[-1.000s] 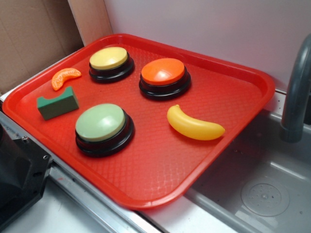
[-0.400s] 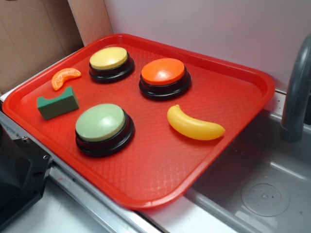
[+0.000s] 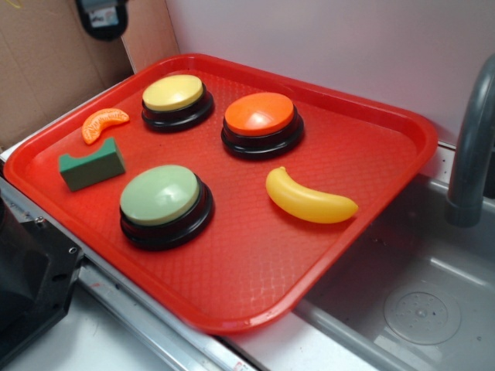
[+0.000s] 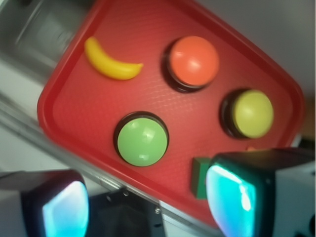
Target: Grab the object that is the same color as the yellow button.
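The object, a glossy yellow toy banana (image 3: 309, 199) (image 4: 111, 61), lies on the red tray (image 3: 255, 263) toward its right side. The yellow button (image 3: 173, 94) (image 4: 252, 113), pale yellow on a black base, stands at the tray's back left. My gripper (image 3: 100, 15) shows only as a dark part at the top left corner of the exterior view, high above the tray and far from the banana. In the wrist view my gripper (image 4: 148, 207) is open, its fingers (image 4: 232, 197) wide apart with nothing between them.
On the tray also stand an orange button (image 3: 260, 116) and a larger green button (image 3: 161, 197), with a green block (image 3: 93, 165) and an orange segment (image 3: 103, 124) at the left. A sink (image 3: 418, 309) and grey faucet (image 3: 472, 147) lie right; a black box (image 3: 27, 286) sits front left.
A dark part of my gripper has come into the exterior view at the top left corner. Nothing on the tray has moved.
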`<state>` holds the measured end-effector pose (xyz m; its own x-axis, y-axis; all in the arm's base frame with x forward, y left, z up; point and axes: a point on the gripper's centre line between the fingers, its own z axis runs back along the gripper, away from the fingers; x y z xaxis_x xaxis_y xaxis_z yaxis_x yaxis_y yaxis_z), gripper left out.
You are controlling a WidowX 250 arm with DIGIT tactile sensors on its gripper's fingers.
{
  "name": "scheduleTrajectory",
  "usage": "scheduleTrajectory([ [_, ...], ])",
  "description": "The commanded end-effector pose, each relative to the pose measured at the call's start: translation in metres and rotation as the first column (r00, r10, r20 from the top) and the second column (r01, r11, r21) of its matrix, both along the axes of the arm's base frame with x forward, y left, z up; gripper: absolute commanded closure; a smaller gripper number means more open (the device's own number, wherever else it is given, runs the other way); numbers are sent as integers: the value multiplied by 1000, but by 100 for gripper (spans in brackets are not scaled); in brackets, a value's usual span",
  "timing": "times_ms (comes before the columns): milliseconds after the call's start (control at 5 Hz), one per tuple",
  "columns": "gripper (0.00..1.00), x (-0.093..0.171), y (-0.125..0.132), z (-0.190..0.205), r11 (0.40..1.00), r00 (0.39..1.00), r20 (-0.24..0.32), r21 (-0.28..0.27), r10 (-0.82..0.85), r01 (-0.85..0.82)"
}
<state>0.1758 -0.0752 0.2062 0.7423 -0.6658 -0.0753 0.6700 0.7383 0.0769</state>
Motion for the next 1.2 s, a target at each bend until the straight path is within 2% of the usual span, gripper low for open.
scheduleTrajectory([
  [0,0,14,-33,-48,861,867,-39,96,-497,499],
  [200,0,31,-44,-71,760,769,-64,126,-636,638],
  [400,0,43,-57,-91,724,736,-69,136,-674,676],
  [600,0,49,-70,-110,703,708,-49,91,-704,705],
  [800,0,47,-89,-144,689,689,-63,19,-722,724],
  [1000,0,50,-98,-165,696,695,-67,-2,-716,718],
])
